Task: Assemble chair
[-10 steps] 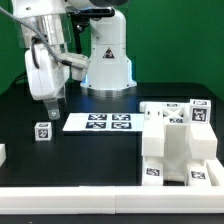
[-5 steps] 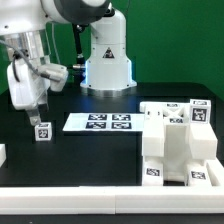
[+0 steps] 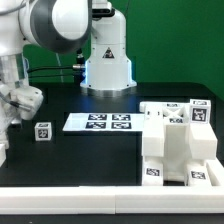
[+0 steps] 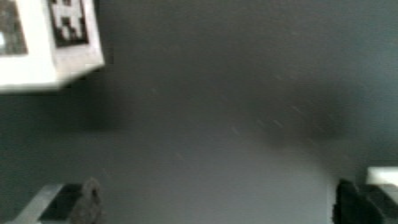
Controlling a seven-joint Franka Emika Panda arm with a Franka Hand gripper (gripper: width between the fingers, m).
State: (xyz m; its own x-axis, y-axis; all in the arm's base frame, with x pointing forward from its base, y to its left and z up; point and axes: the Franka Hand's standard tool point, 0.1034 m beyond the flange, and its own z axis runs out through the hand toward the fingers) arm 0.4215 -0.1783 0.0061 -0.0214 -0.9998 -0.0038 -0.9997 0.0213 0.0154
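The chair's white blocky parts [image 3: 178, 145], with black-and-white tags, stand joined in a chunky cluster at the exterior view's right. The arm's hand [image 3: 18, 100] is at the exterior view's far left edge, far from those parts, and its fingers are mostly cut off there. In the blurred wrist view my gripper [image 4: 217, 205] is open, with dark fingertips [image 4: 71, 205] wide apart over bare dark table and nothing between them. A white tagged block [image 4: 45, 45] shows beyond one finger; I cannot tell which piece it is. A white sliver [image 4: 386, 178] shows by the other finger.
A lone small tagged cube [image 3: 42, 131] sits on the black table just right of the hand. The marker board [image 3: 98, 122] lies flat in the middle. The robot's white base [image 3: 107, 60] stands at the back before a green wall.
The arm has swung steadily toward the exterior view's left, from over the cube to the frame's left edge. The cube, the marker board and the chair parts have not moved.
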